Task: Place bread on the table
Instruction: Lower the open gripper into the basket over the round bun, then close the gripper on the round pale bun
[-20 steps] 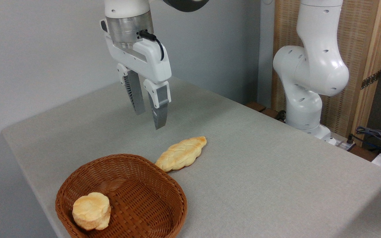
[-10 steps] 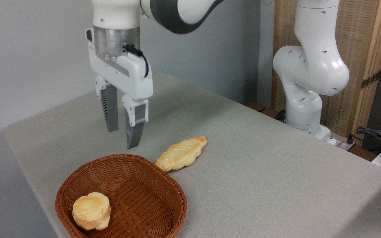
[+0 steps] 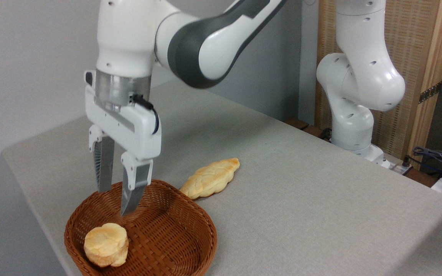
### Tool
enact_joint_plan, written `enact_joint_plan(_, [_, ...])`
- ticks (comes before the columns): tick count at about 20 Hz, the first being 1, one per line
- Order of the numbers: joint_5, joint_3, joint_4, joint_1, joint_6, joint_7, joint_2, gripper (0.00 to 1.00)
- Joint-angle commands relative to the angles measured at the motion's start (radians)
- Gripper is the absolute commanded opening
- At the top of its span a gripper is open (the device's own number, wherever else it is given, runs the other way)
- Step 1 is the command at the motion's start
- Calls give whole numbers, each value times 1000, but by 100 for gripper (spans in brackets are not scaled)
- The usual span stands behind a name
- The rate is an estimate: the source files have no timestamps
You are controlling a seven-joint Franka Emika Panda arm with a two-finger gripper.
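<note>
Hovering over the basket (image 3: 190, 226), the gripper (image 3: 115, 201) has its fingers fully apart, holding nothing. Round bun (image 3: 106, 244) sits just below-left of the tips, lower left of frame, so I'd guess a short drop that way.

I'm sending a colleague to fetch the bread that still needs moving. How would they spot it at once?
On the grey-beige table, find the brown wicker basket at the near left corner, below the robot's open hand. The round bun lies inside against its left wall. Thick and round, it differs from the long braided loaf, which lies on the table.
</note>
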Motion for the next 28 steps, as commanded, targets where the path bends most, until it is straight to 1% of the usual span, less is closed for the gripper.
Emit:
enact_joint_plan(1, [0, 10, 3, -4, 69, -7, 45, 100])
enact_joint_plan(4, [0, 11, 3, -4, 121, -6, 82, 100])
enact_joint_plan(8, [2, 30, 3, -4, 191, -4, 129, 100])
enact_joint_plan(11, [2, 34, 3, -4, 225, -4, 159, 100])
enact_joint_plan(14, [3, 34, 6, -4, 230, -4, 175, 100])
enact_joint_plan(28, [0, 21, 3, -12, 221, -10, 183, 100])
